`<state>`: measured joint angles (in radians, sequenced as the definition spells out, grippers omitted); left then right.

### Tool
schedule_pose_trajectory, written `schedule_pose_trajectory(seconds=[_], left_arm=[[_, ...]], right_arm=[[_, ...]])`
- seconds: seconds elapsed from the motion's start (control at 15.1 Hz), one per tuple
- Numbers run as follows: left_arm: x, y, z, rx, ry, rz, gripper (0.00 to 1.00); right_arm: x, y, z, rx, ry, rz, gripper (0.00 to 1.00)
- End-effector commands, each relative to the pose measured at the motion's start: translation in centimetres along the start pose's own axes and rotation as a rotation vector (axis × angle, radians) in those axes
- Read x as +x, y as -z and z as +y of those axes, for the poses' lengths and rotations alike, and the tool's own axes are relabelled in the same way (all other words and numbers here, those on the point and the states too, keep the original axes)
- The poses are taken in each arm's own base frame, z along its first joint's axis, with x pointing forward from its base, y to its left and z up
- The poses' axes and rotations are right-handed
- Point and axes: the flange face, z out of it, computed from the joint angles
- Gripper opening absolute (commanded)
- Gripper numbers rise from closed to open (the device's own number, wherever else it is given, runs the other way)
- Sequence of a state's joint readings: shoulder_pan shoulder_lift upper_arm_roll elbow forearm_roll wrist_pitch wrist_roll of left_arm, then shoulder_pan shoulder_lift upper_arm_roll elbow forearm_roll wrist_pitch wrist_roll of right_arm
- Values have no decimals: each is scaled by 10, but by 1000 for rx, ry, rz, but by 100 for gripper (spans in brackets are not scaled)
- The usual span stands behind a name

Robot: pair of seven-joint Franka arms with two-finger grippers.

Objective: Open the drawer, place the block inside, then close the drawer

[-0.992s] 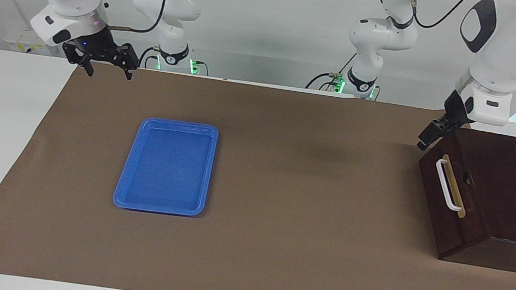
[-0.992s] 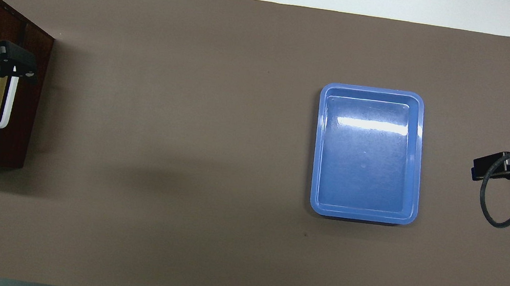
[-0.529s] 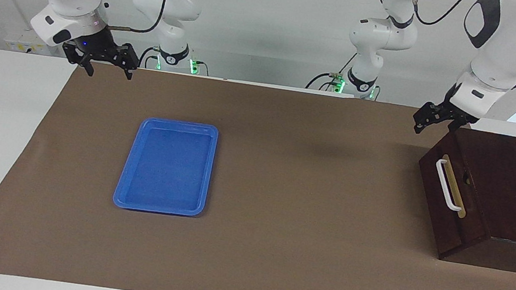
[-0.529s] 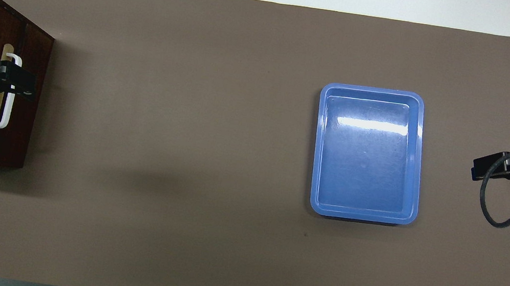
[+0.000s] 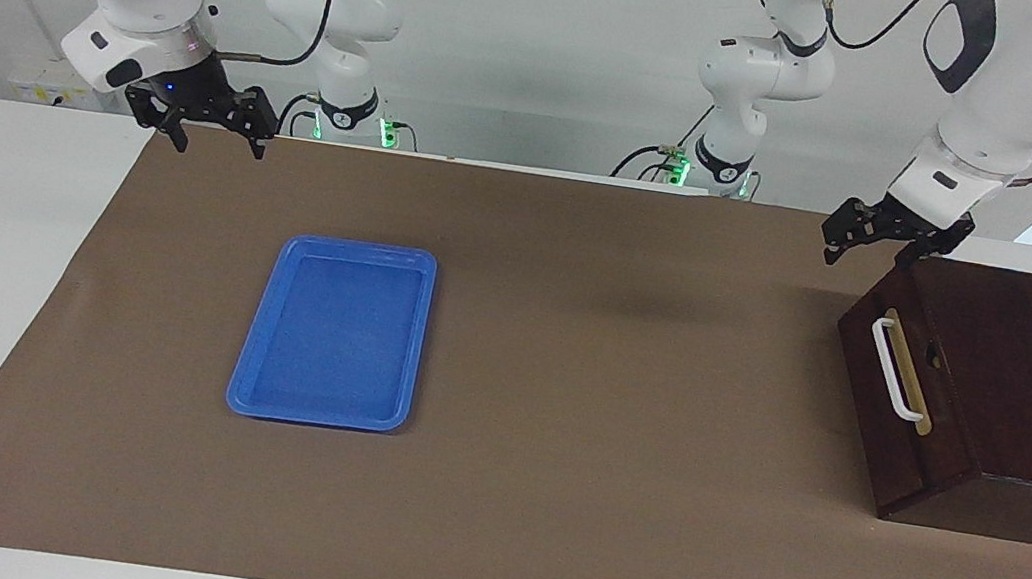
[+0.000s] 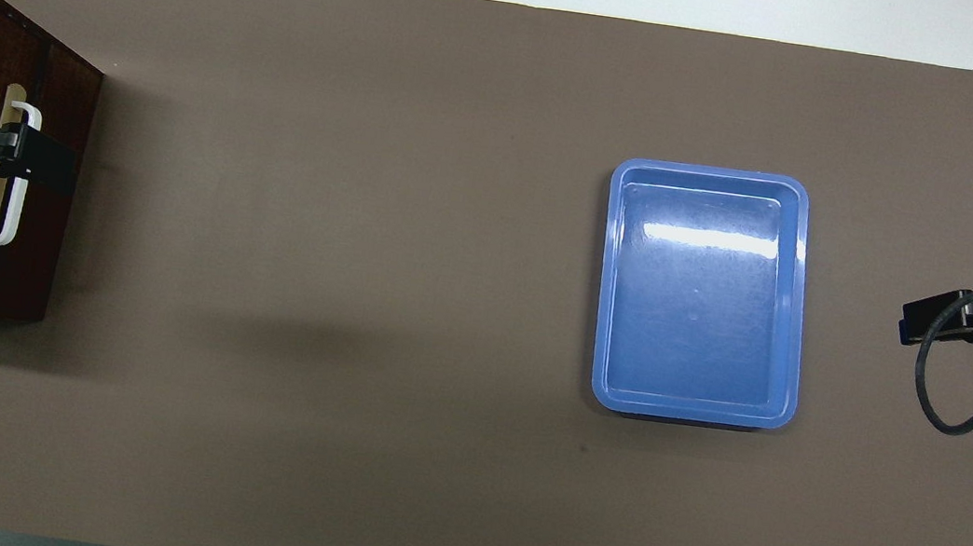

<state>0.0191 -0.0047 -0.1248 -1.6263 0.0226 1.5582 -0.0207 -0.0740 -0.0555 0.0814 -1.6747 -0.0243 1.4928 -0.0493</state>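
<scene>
The drawer (image 5: 901, 424) is shut in its dark brown wooden box (image 5: 1020, 370) at the left arm's end of the table, with its white bar handle (image 5: 895, 370) on the front. It also shows in the overhead view (image 6: 28, 260). My left gripper (image 5: 870, 250) is open and empty, up in the air over the edge of the box nearest the robots; in the overhead view (image 6: 22, 160) it covers part of the handle (image 6: 15, 202). My right gripper (image 5: 218, 145) is open and empty, and waits at the right arm's end (image 6: 921, 326). The yellow block is not in view.
An empty blue tray (image 5: 333, 335) lies on the brown mat (image 5: 605, 444) toward the right arm's end, also in the overhead view (image 6: 705, 292). White table shows around the mat's edges.
My left gripper has turned its wrist and moved slightly toward the robots. The drawer stays shut. The right arm has not moved.
</scene>
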Motion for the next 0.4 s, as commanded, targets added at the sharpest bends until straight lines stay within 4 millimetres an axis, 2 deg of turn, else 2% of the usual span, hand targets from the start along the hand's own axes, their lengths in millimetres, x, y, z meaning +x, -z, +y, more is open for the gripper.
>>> schedule_pose_trajectory(seconds=[0.0,0.33], left_arm=[[-11,0,2,-12,-33,-4,100],[-9,1,1,-13,-31,-1,100]], right_arm=[[-6,2,3,-3,18,0,100],[-6,2,4,-4,18,1,100]])
